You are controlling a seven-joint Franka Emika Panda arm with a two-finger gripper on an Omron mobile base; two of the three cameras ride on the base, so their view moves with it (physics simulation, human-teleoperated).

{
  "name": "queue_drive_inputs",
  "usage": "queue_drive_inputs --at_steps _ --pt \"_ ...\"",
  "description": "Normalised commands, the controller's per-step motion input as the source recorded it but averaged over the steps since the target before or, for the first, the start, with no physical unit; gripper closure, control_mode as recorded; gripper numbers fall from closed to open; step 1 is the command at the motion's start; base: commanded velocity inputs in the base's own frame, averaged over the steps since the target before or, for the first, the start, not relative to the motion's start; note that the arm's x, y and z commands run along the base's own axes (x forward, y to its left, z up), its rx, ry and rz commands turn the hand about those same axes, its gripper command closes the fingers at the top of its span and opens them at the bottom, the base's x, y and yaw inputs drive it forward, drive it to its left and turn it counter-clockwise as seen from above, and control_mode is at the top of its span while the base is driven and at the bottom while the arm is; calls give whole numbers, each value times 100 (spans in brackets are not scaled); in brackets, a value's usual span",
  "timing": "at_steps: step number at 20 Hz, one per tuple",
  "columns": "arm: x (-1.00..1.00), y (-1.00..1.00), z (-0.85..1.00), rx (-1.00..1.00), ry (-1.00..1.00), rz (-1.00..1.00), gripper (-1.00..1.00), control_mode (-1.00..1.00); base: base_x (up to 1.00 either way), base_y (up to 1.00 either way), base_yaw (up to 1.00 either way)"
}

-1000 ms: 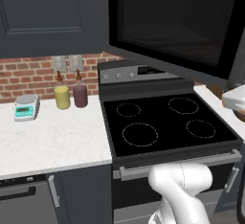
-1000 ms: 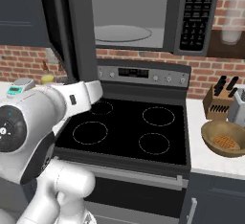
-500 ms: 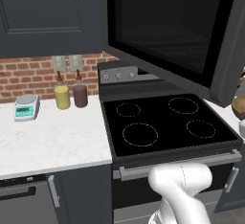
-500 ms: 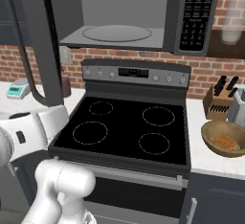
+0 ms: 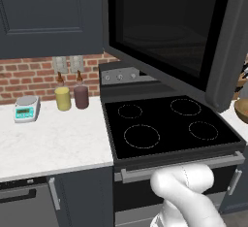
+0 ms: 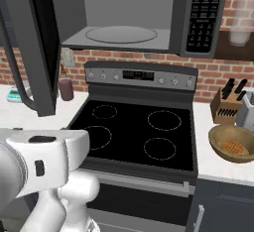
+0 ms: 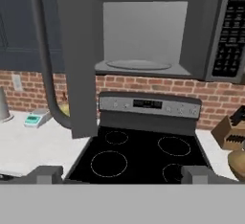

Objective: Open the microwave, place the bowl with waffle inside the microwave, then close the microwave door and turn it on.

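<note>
I see the microwave door (image 6: 32,42) swung wide, jaws released; the bowl (image 6: 232,143) sits on the right surface (image 6: 211,164).

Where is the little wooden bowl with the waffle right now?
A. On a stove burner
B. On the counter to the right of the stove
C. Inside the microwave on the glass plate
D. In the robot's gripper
B: the bowl sits on the counter right of the stove, beside the knife block.
</note>
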Motion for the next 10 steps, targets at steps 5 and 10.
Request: queue_drive_inputs --at_steps 5,10 --pt "58 -16 0 21 27 2 -100 -100 0 0 0" --pt "60 -1 -22 2 -8 -5 -100 -100 0 0 0"
